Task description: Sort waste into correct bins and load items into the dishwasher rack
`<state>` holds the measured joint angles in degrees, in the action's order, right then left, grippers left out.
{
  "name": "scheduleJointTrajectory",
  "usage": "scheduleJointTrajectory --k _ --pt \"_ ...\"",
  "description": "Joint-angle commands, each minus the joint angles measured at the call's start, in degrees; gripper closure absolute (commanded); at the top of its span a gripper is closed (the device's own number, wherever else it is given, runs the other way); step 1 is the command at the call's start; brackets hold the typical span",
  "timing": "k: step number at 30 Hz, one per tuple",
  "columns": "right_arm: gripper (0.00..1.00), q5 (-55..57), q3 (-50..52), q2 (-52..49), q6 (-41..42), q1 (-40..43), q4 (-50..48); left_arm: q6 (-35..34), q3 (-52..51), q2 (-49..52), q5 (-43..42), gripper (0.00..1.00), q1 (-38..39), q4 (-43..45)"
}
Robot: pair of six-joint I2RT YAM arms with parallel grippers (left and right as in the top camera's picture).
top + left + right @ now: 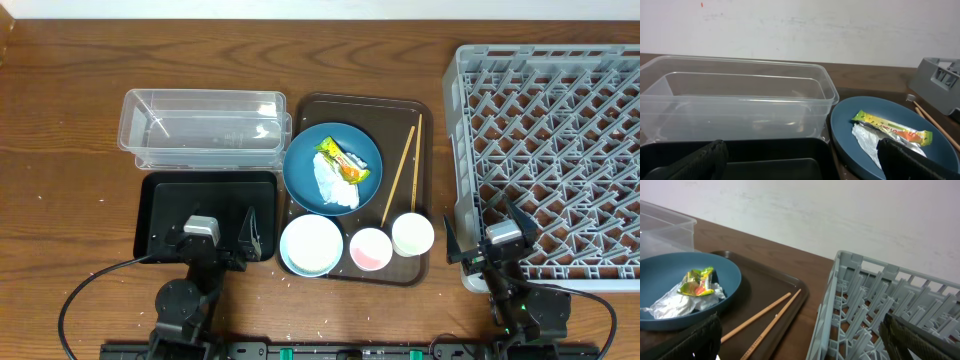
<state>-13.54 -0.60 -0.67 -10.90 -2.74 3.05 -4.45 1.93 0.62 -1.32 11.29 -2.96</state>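
Both grippers sit at the near edge of the desk point(60, 100), spread wide and holding nothing. The left gripper point(208, 240) hangs over the near end of the black tray point(210, 195); the right gripper point(490, 235) hovers at the near left corner of the rack point(560, 130). That looks like a ready pose, each arm parked beside the place it will probably serve.

Between them lies a brown tray point(400, 120) carrying everything to be sorted. A blue plate point(300, 160) holds the tissue point(335, 187) with the wrapper point(345, 162) lying on top, so both must come off before the plate can go anywhere. Two chopsticks point(403, 170) lie side by side just right of the plate. Along the tray's near edge stand a white bowl point(311, 245), a pink cup point(371, 248) and a white cup point(412, 234), upright and close together.

The clear tub point(205, 128) sits empty behind the black tray, just left of the plate, a short reach for the left arm. The rack is empty too. Nothing appears sorted yet; the wrapper seems the natural first pick.
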Motion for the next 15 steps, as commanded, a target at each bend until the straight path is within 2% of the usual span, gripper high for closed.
scheduleJointTrajectory --k 1,15 --pt "0.01 -0.4 0.3 0.2 -0.3 0.5 -0.1 0.2 -1.7 -0.4 0.5 0.02 -0.3 -1.0" --pt "0.01 -0.4 0.3 0.2 -0.3 0.5 -0.1 0.2 -1.7 -0.4 0.5 0.02 -0.3 -1.0"
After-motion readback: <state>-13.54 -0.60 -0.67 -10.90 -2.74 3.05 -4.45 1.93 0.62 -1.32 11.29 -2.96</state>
